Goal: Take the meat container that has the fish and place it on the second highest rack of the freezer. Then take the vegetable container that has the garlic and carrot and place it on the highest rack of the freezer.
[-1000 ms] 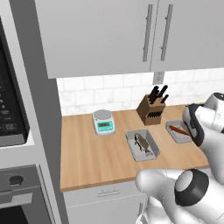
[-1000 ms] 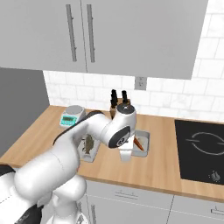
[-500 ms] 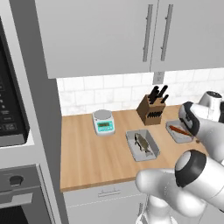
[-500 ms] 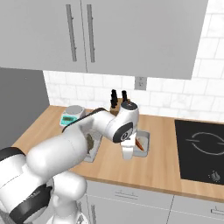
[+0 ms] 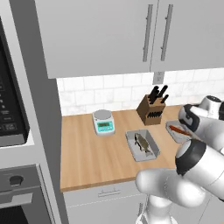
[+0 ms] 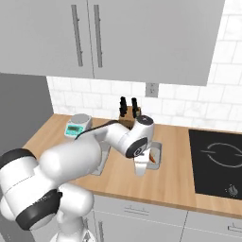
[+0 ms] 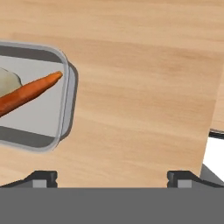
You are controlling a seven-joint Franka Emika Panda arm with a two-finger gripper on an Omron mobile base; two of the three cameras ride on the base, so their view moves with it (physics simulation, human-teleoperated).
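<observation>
Wooden desk point(image 5: 92, 157) beneath grey wall cupboards point(image 5: 100, 35), seen from behind the arm on both sides and from the hand. A grey tray point(image 5: 142, 145) lies flat near the middle of the desk and holds the fish point(image 5: 142, 143), a slim dark body shorter than the tray and lying along its length. Behind it and to the left stands a small kitchen scale point(image 5: 103, 122) with a teal display; behind it and to the right, against the tiled wall, a wooden knife block point(image 5: 151, 110) with dark handles. A second grey tray point(image 7: 37, 100) rests on the desk to the right of the fish tray, apart from it, and holds the carrot point(image 7: 28, 92), laid slantwise with its tip toward one corner; a pale rounded shape touching the carrot at the frame's left edge is probably the garlic point(image 7: 8, 83), though it is largely cut off. A black cooktop point(image 6: 217, 163) is set into the desk farther right. The pincer point(image 7: 113, 177) hangs over bare wood just beside the carrot tray, its two dark fingertips point(image 7: 41, 177) spread wide with nothing between them, touching neither tray. In the right base view the hand point(image 6: 142, 163) stands at the near end of that tray.
</observation>
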